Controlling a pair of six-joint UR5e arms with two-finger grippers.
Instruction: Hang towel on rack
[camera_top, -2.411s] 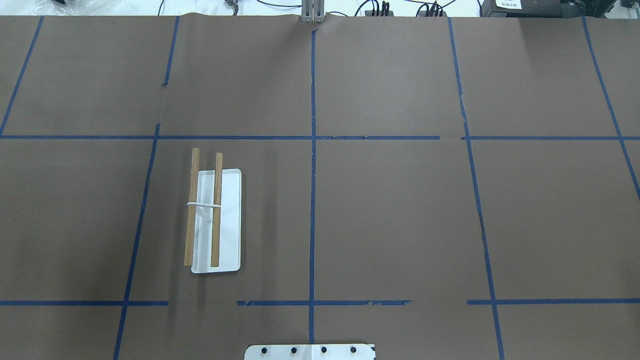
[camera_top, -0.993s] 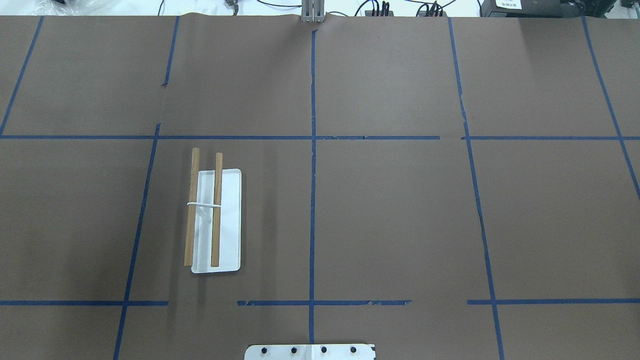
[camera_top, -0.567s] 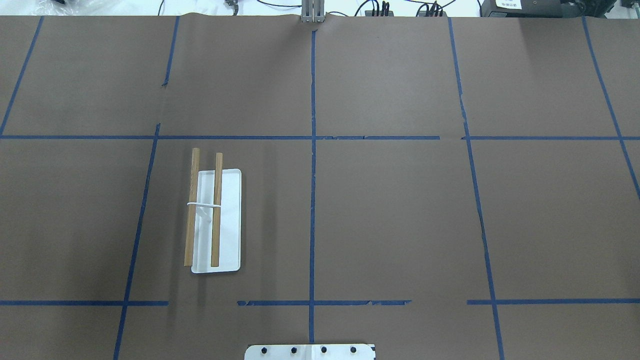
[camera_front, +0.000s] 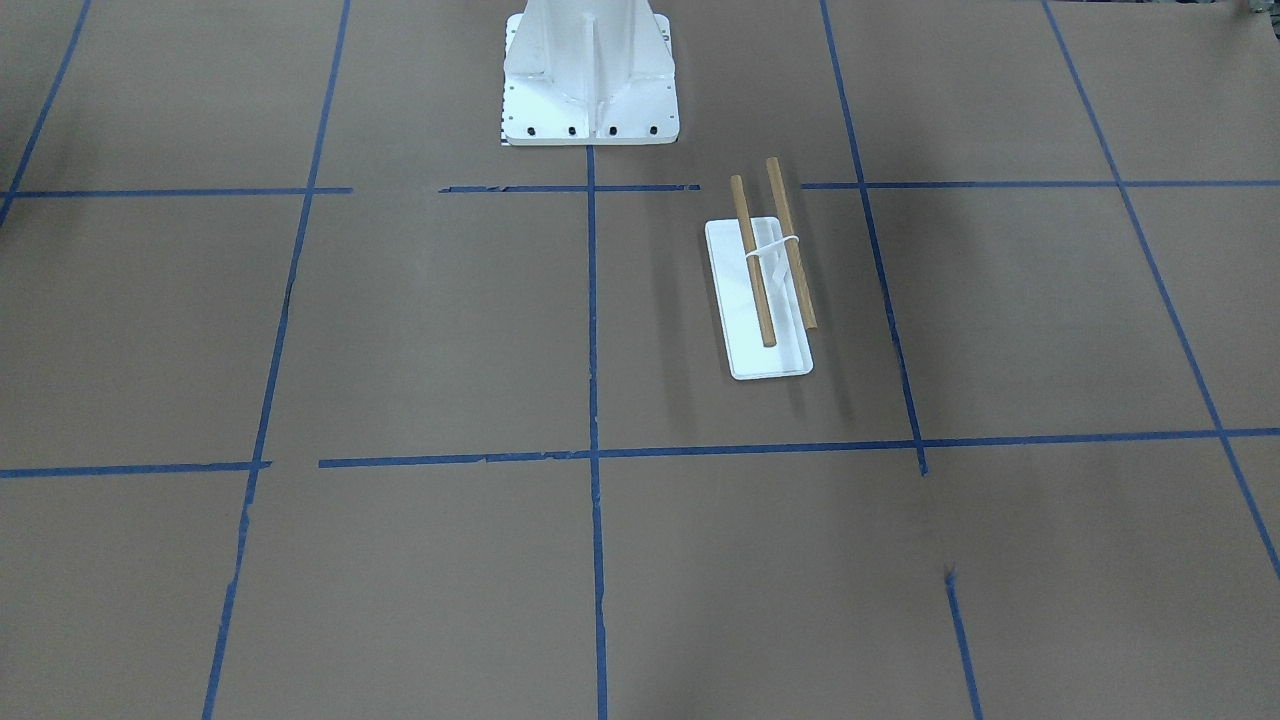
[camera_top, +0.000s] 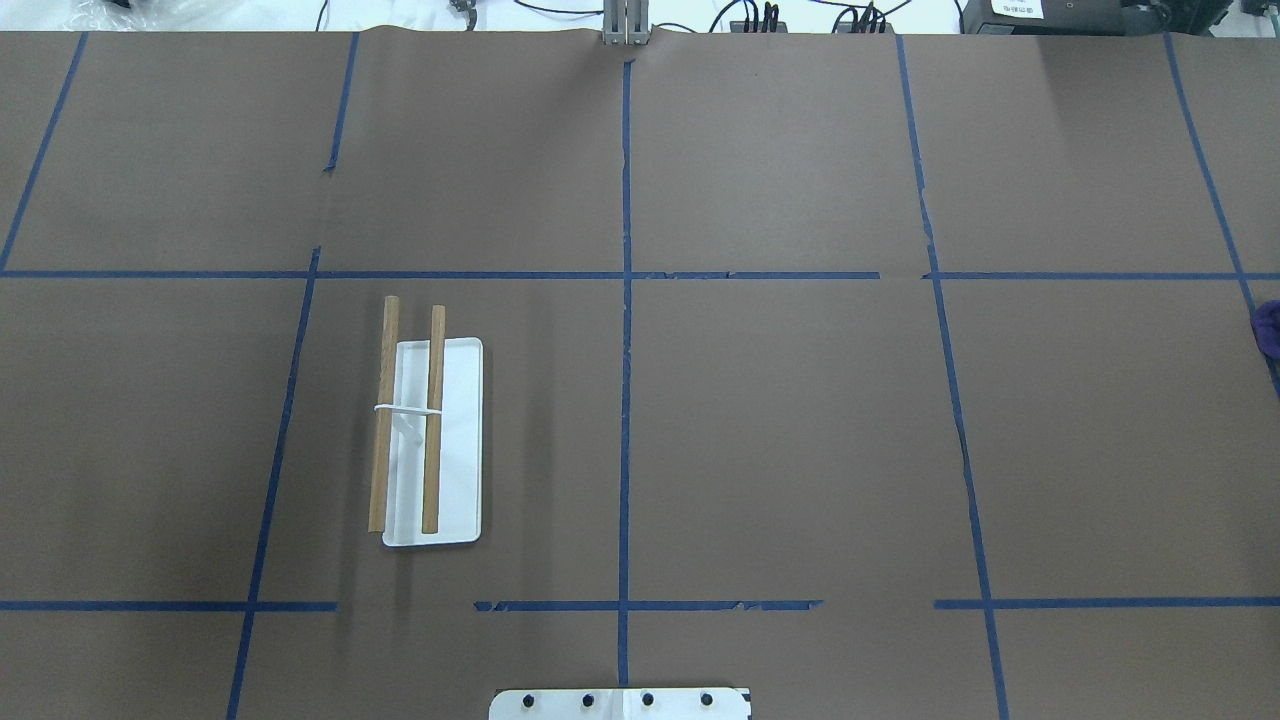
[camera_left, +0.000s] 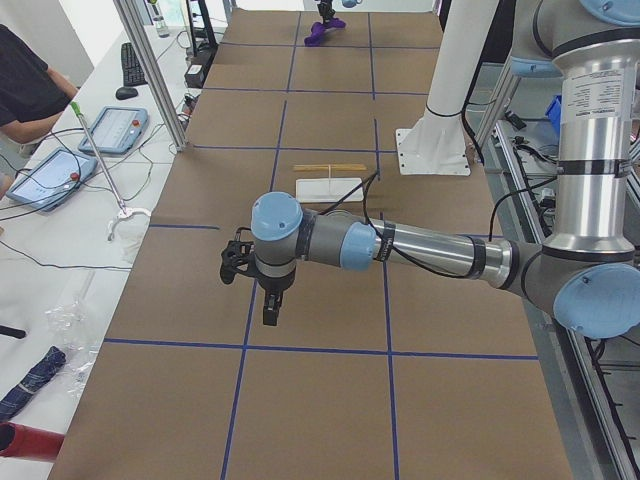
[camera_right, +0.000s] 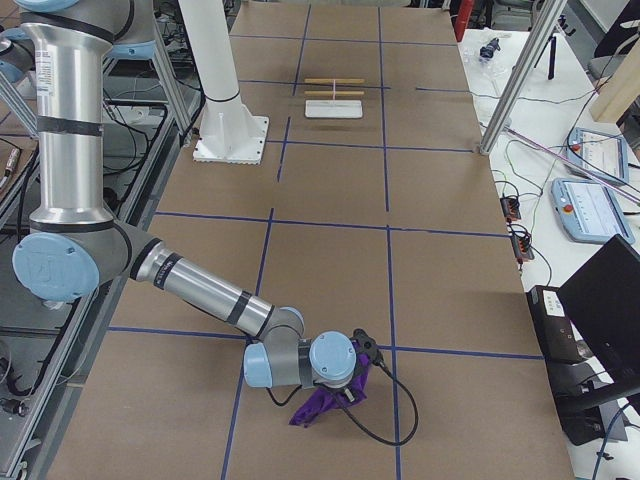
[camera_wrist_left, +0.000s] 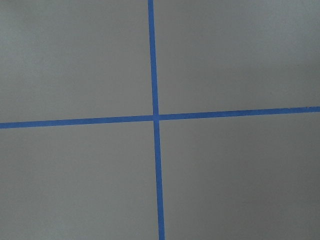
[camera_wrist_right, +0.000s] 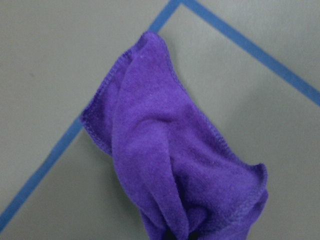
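Note:
The rack (camera_top: 430, 440) stands left of centre: a white tray base and two wooden dowels, both bare. It also shows in the front view (camera_front: 762, 300). The purple towel (camera_wrist_right: 170, 165) hangs bunched in the right wrist view, gathered to a pinch at the bottom edge. My right gripper (camera_right: 355, 385) holds it above the table at the far right end, far from the rack. A bit of the towel (camera_top: 1270, 330) shows at the overhead view's right edge. My left gripper (camera_left: 268, 300) hovers over a tape cross near the table's left end; I cannot tell if it is open.
The white bolted pedestal (camera_front: 590, 80) stands at the robot's side of the table. Blue tape lines grid the brown table cover (camera_top: 780, 430). An operator (camera_left: 20, 80) and tablets (camera_left: 110, 128) are beyond the table's far edge.
A bit of purple towel has come into the overhead view at its right edge. The rack has not moved.

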